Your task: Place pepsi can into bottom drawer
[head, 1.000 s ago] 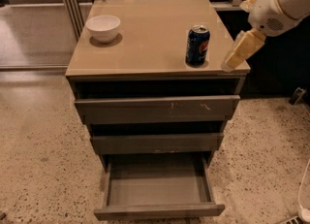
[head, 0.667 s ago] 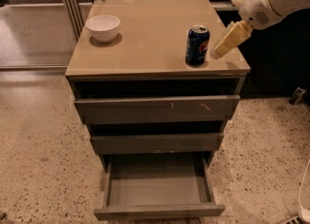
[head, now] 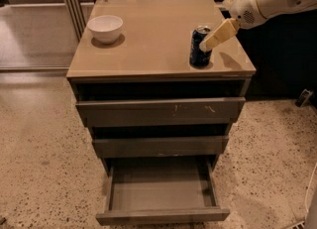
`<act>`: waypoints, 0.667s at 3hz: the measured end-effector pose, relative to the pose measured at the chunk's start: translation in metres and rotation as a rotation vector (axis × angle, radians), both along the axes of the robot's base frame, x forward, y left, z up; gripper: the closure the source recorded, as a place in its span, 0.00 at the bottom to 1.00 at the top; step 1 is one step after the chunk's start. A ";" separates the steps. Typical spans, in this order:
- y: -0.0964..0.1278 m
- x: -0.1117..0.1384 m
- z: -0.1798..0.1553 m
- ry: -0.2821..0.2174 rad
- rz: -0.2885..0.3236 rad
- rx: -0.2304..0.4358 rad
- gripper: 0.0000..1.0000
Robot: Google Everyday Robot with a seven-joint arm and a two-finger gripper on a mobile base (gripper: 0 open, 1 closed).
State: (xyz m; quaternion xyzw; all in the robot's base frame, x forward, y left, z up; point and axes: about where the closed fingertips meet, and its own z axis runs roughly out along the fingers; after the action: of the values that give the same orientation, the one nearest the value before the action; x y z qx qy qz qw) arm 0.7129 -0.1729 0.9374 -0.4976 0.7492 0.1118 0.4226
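The pepsi can (head: 198, 53) stands upright on the tan cabinet top (head: 148, 44), near its front right corner. My gripper (head: 208, 43), cream-coloured on a white arm, reaches in from the upper right. Its tip is at the can's upper right side, overlapping it in view. The bottom drawer (head: 163, 216) is pulled out wide, and its shallow grey inside holds nothing.
A white bowl (head: 105, 28) sits on the cabinet top at the back left. The scratch-marked top drawer (head: 158, 110) and the middle drawer (head: 158, 145) stand slightly out. Speckled floor surrounds the cabinet. Dark furniture stands at the right, with metal posts at the back left.
My gripper has moved left and slightly up, from beyond the cabinet's right edge to the can's upper right side. The can and the drawers have not moved.
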 end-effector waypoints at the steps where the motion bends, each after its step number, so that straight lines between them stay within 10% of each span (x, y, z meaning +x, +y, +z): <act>1: 0.010 0.015 -0.016 0.025 0.011 0.033 0.00; 2: 0.015 0.025 -0.027 0.040 0.014 0.051 0.00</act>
State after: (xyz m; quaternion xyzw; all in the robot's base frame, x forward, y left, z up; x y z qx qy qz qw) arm 0.7382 -0.1576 0.9108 -0.4897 0.7508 0.1436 0.4194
